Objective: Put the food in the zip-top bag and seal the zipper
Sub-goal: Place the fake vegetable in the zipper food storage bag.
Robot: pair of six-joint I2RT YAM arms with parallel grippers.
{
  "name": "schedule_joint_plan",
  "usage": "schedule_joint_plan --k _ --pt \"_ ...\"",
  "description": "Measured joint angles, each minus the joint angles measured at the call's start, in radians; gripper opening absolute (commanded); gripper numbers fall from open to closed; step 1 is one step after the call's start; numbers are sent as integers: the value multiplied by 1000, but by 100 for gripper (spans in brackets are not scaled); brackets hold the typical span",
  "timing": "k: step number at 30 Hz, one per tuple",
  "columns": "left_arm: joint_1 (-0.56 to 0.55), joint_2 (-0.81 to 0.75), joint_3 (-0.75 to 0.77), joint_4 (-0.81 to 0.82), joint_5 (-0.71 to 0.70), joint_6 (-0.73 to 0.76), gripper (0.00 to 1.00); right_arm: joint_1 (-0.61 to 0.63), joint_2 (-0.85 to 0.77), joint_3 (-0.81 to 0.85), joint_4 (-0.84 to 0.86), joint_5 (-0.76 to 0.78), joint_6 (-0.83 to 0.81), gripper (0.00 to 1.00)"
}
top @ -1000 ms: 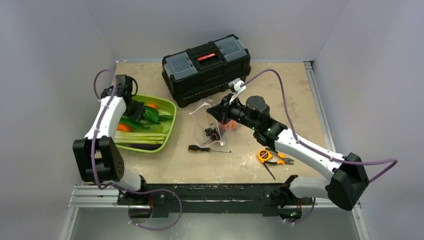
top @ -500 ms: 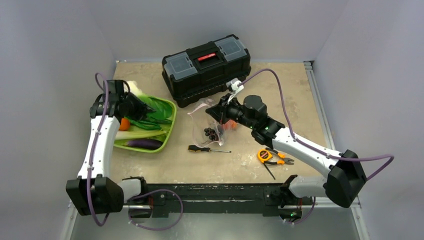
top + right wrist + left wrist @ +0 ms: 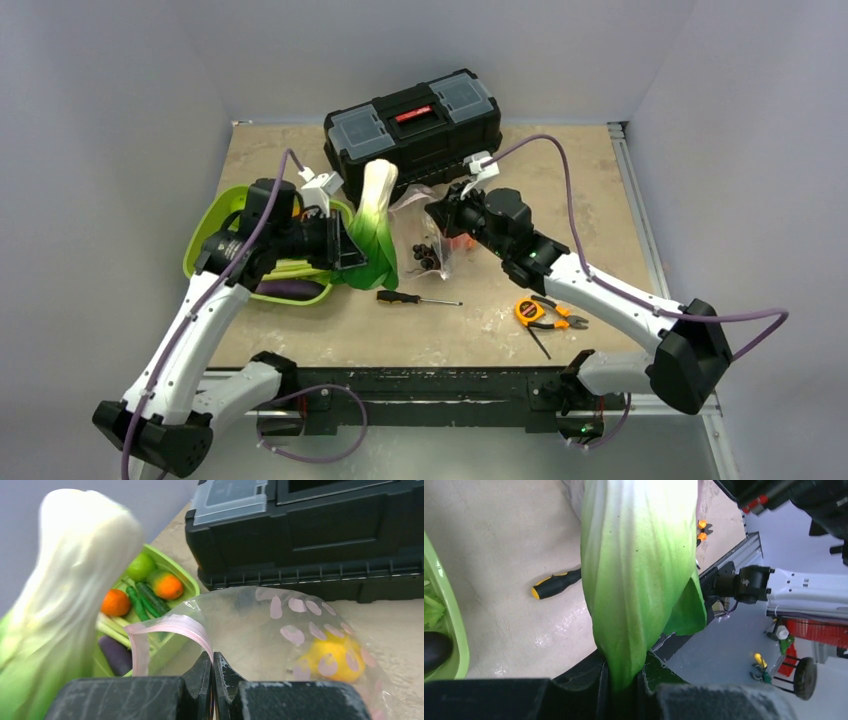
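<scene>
My left gripper is shut on the green end of the leafy green-white piece. It holds the piece in the air just left of the zip-top bag. My right gripper is shut on the bag's pinkish zipper and lifts the mouth open. A yellow food and dark pieces lie inside the bag. More food stays in the lime-green tray: an orange, a green apple and a purple eggplant.
A black toolbox stands right behind the bag. A screwdriver lies in front of the bag, and orange pliers with a tape measure lie under the right arm. The tray sits at the left beneath the left arm.
The left arm lifted the leafy green-white piece out of the tray and swung it right, up to the bag. The right gripper kept its hold on the zipper, barely moving.
</scene>
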Motion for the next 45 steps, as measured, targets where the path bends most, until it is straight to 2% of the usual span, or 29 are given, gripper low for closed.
schedule_joint_plan --k 5,9,13,17,24,33,45 --pt "-26 -56 55 -79 14 114 0 0 1 32 -47 86 -5 0" --pt "-39 -56 93 -111 113 159 0 0 1 61 -69 142 -21 0" --pt "-76 -13 85 -137 233 155 0 0 1 77 -81 164 -38 0" --pt "-124 42 51 -151 293 131 0 0 1 83 -77 171 -56 0" --pt "-128 151 1 -166 437 72 0 -3 -35 19 18 80 -112 0" --pt "-114 249 -82 -167 454 25 0 -1 -84 -32 61 25 -164 0" --pt "-71 229 -96 -134 438 -56 0 9 -84 -43 94 -19 -174 0"
